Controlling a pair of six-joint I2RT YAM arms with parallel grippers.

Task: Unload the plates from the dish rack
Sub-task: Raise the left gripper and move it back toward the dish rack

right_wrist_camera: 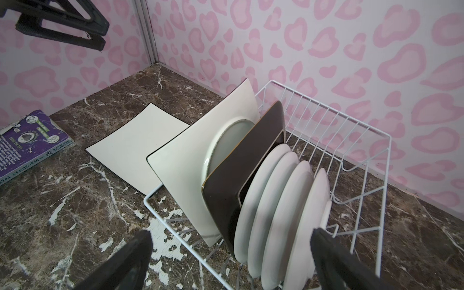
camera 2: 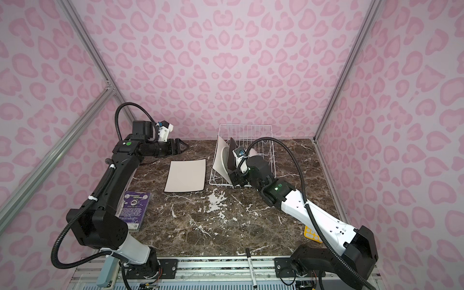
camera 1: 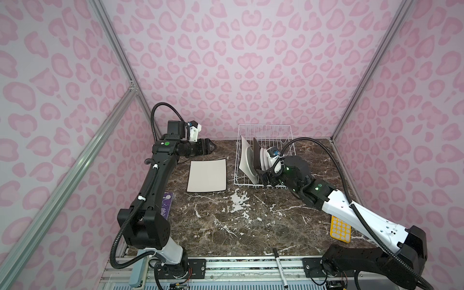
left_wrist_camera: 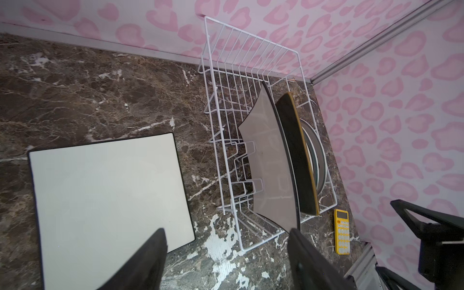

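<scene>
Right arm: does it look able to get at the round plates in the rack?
Probably yes. The open right gripper hangs just over the round plates in the rack, nothing between. The dark plate leans close beside them, so the grip may be tight.

On table (camera 1: 226, 226), flat plate (camera 1: 208, 176) lies L of rack (camera 1: 263, 133) holding upright plates (right_wrist_camera: 273, 200).

With arms extended, left end effector (left_wrist_camera: 227, 236) and right end effector (right_wrist_camera: 231, 233) both gape.
</scene>
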